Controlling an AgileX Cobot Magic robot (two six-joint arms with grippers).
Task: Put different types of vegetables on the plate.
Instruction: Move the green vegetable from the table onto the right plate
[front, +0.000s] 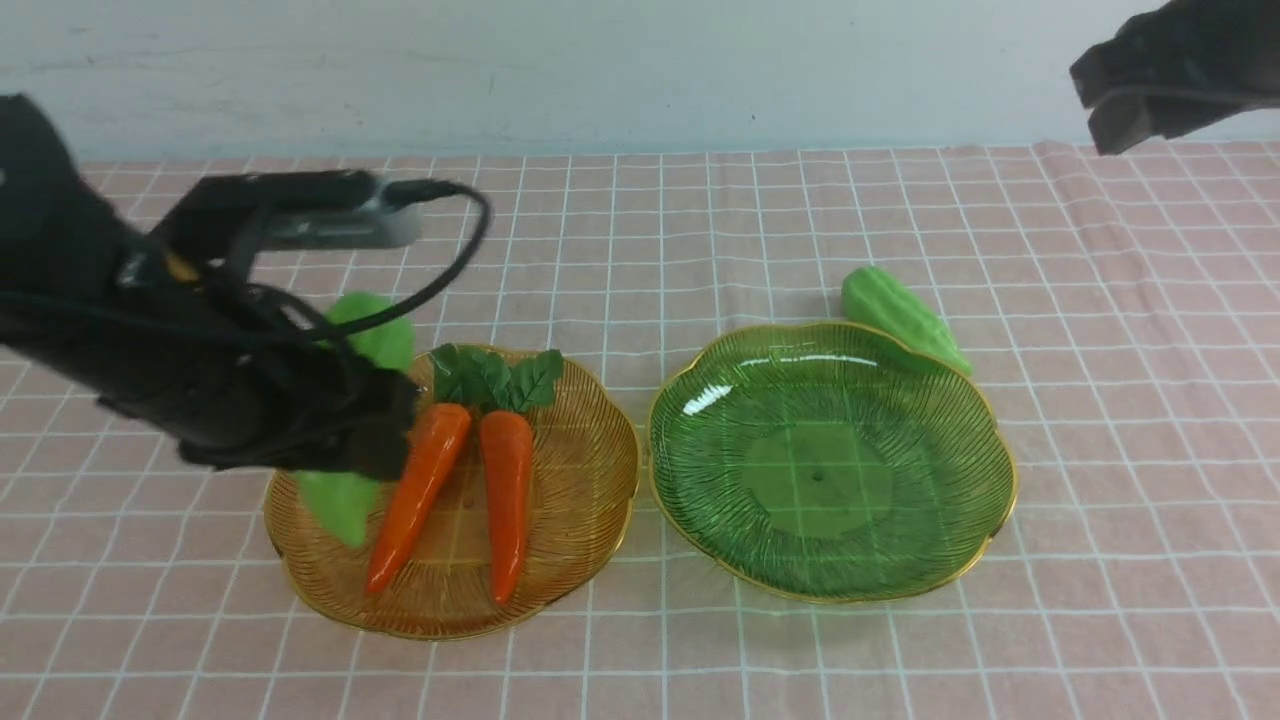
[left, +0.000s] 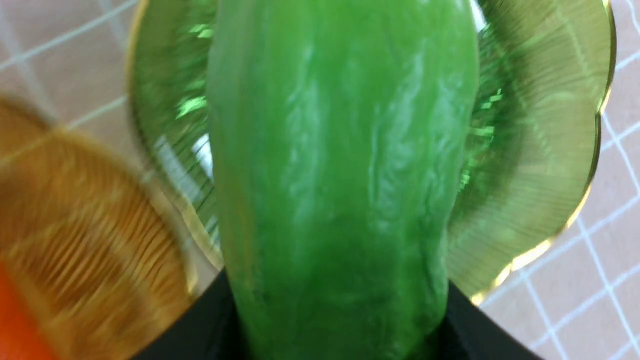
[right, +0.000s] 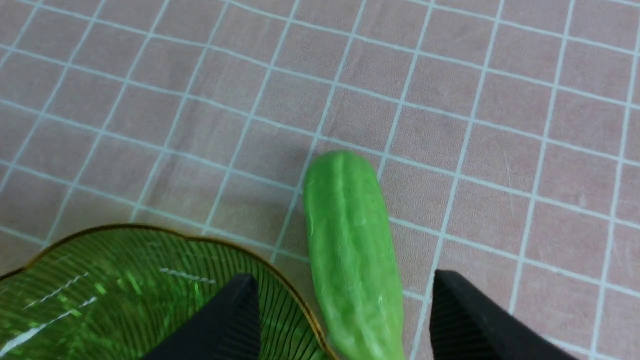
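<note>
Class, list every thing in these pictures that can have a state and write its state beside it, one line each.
orange plate: holding two carrots.
green plate: empty.
carrots: lying side by side on the orange plate.
left gripper: fingers closed on the held gourd.
held gourd: gripped, over the orange plate.
right gripper: open, empty, high above the cloth.
loose gourd: lying on the cloth at the green plate's far rim.

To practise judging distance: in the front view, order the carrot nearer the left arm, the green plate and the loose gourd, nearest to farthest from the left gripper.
1. Carrot, on the orange plate, just beside the left gripper.
2. Green plate, off to its right.
3. Loose gourd, behind the green plate's far rim.
</note>
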